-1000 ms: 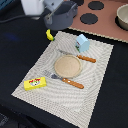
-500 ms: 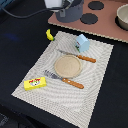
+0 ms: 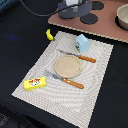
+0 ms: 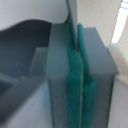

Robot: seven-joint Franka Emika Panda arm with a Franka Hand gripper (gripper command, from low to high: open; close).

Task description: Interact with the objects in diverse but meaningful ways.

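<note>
My gripper (image 3: 75,8) hangs at the back over the toy stove (image 3: 92,17), away from the items on the placemat (image 3: 100,90). In the wrist view the gripper (image 4: 77,60) has its green pads (image 4: 73,90) pressed together with the thin wall of a grey pot between them. A yellow banana (image 3: 49,35) lies at the mat's far corner on the exterior view's left. A pale blue carton (image 3: 83,42) stands at the mat's back edge. A flat yellow box (image 3: 35,83) with red print lies at the front left. A bowl (image 3: 122,17) sits at the back right.
A round wooden plate (image 3: 67,66) sits mid-mat between a wooden-handled knife (image 3: 82,57) and fork (image 3: 70,81). The stove board has dark round burners (image 3: 90,19). A black cable (image 3: 37,11) runs to the arm. The table around the mat is dark.
The arm has swung along the back toward the exterior view's right, from over the banana's side to above the stove. The items on the mat have not moved.
</note>
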